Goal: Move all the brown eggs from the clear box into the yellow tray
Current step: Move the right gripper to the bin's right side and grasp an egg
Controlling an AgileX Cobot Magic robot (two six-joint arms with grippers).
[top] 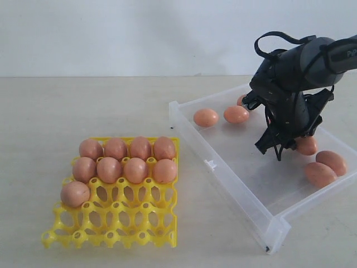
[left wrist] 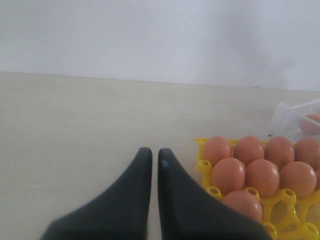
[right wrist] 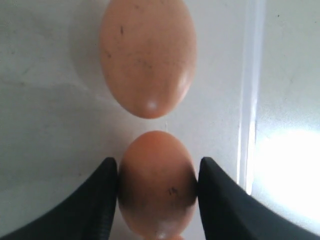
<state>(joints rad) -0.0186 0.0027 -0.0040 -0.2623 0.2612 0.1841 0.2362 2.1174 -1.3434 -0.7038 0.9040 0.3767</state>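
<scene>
Right gripper point(right wrist: 158, 162) is clamped on one brown egg point(right wrist: 156, 190) inside the clear box point(top: 234, 184). In the right wrist view both black fingers point(right wrist: 95, 200) press its sides. Can't tell if it is off the box floor. A second egg point(right wrist: 147, 55) lies just ahead of the held one with a small gap between them, and the box wall point(right wrist: 250, 100) runs alongside.

Exterior view:
- The right arm point(top: 301, 67) reaches down into the box at 3 o'clock of the frame, fingertips low near the box middle. The half-covered egg at the fingertips is the gripped one.
- Eggs in the box:
  - one egg point(top: 206, 117) and its neighbour point(top: 236, 114) sit side by side at the box's 11 o'clock end
  - a part-hidden egg point(top: 241, 100) sits just behind the arm
  - a half-covered egg point(top: 307, 146) shows at 3 o'clock of the fingertips
  - a touching pair point(top: 326, 167) lies at the 4 o'clock end by the wall
- The yellow tray point(top: 139, 234) sits at 8 o'clock of the frame, well apart from the box, with nine eggs seated.
  - The 12 o'clock row point(top: 127, 148) holds four.
  - The next row point(top: 124, 170) holds four.
  - A lone egg point(top: 75, 194) sits at the 9 o'clock end of the third row.

Left gripper point(left wrist: 152, 152) is closed, fingertips nearly touching with nothing between them. It sits well above the table point(left wrist: 75, 125), just beside the tray's edge.
</scene>
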